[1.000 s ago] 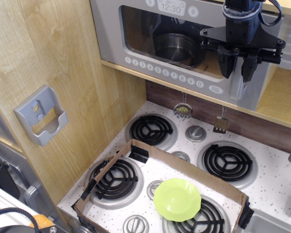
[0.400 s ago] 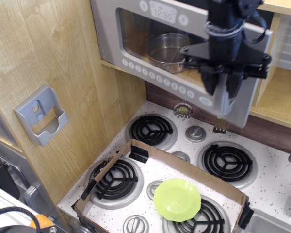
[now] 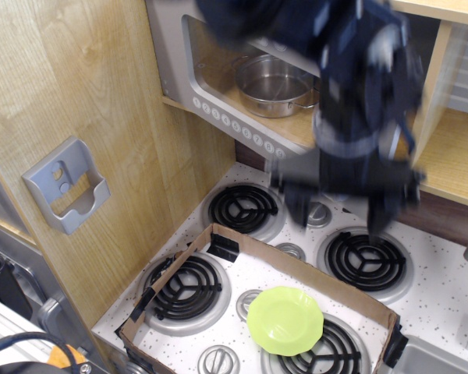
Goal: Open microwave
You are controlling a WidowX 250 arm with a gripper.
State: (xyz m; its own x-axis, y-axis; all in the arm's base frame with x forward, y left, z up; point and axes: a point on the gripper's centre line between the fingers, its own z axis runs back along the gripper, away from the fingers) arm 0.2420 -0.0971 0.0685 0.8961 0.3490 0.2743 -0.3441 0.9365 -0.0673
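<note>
In the only view, the microwave (image 3: 242,117) is seen on the far shelf, its door swung out toward the left and a pot (image 3: 271,74) exposed inside. The tool (image 3: 339,206) is blurred; spread fingers are suggested, nothing gripped. The door is best left wide and the arm cleared slowly.

green plate (image 3: 285,320) inside cardboard frame (image 3: 218,235) on stovetop (image 3: 444,288)
</note>
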